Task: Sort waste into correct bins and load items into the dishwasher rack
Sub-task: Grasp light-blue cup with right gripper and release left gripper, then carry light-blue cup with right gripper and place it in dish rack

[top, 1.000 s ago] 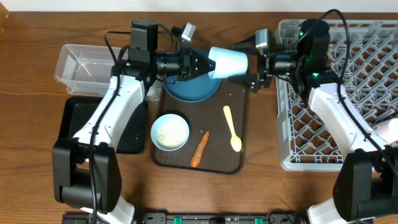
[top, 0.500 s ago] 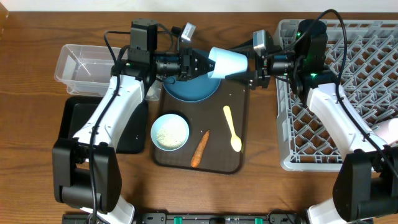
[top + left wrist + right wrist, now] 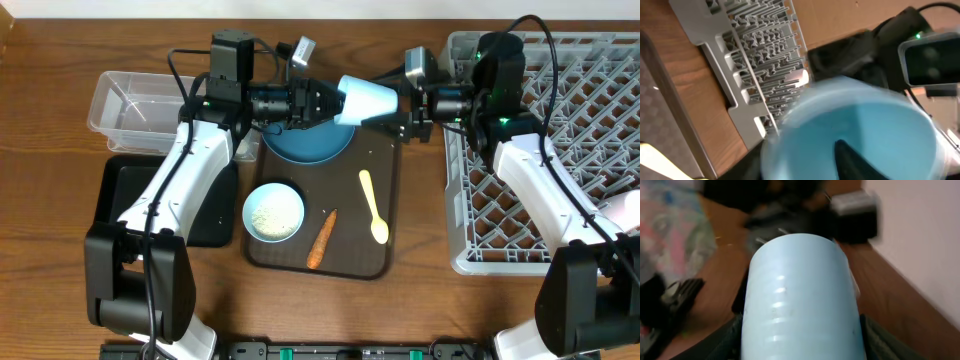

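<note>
My left gripper point(image 3: 335, 103) is shut on the rim of the light-blue cup point(image 3: 367, 100) and holds it sideways in the air above the dark-blue bowl point(image 3: 300, 148). In the left wrist view one finger sits inside the cup point(image 3: 860, 130). My right gripper point(image 3: 402, 108) is open, with a finger on each side of the cup's base point(image 3: 800, 290). The light-grey dishwasher rack point(image 3: 560, 150) stands at the right. On the brown tray lie a white bowl of rice point(image 3: 273, 211), a carrot piece point(image 3: 321, 238) and the pale yellow spoon point(image 3: 373, 207).
The brown serving tray point(image 3: 385, 255) is in the middle. A clear tub point(image 3: 130, 105) stands at the far left, with the black tray point(image 3: 125, 200) in front of it. A pale object point(image 3: 625, 207) sits at the rack's right edge.
My right gripper has moved only slightly left, its fingers still straddling the cup's base. The left gripper and cup have stayed nearly still.
</note>
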You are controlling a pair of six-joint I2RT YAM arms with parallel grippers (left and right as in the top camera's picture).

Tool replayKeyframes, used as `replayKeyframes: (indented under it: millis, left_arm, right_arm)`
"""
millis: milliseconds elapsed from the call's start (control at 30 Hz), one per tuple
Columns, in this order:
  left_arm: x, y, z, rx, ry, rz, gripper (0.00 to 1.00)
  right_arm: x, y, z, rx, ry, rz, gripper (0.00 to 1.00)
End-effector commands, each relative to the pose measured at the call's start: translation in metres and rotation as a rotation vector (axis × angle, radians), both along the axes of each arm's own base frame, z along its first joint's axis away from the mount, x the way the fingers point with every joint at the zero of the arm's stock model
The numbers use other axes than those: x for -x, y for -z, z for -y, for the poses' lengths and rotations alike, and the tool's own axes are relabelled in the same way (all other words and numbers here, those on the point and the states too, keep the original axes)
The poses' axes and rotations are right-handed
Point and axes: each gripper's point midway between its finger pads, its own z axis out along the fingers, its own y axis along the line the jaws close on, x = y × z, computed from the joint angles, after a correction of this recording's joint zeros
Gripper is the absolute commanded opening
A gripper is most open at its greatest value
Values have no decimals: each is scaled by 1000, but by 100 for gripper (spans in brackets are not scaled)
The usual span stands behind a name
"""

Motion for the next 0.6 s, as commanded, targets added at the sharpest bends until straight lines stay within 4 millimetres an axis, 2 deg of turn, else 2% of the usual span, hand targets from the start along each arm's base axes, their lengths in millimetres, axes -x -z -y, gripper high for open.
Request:
replayKeyframes:
  millis: [0, 67, 133, 233, 300, 467, 567]
  left_arm:
    - [-6, 7, -1, -47, -25, 66, 47]
    - [-15, 25, -8, -135, -95, 50, 48]
    - [-23, 51, -21, -270, -184, 20, 48]
    - [-27, 87, -46, -475, -292, -33, 48]
    - [-24, 104, -61, -586, -325, -53, 48]
    - [-14, 120, -85, -739, -349, -77, 48]
    - [-10, 124, -103, -843, -383, -67, 48]
  right_arm:
    - [-36, 24, 10, 105, 261, -154, 38]
    - [-44, 37, 17, 154, 335, -192, 38]
    - [-49, 47, 24, 193, 393, -216, 36]
    - [-55, 56, 34, 232, 461, -243, 29]
    - [-60, 60, 47, 247, 518, -274, 23]
    - [-61, 54, 75, 255, 600, -328, 16]
    - [-63, 45, 103, 273, 705, -373, 14]
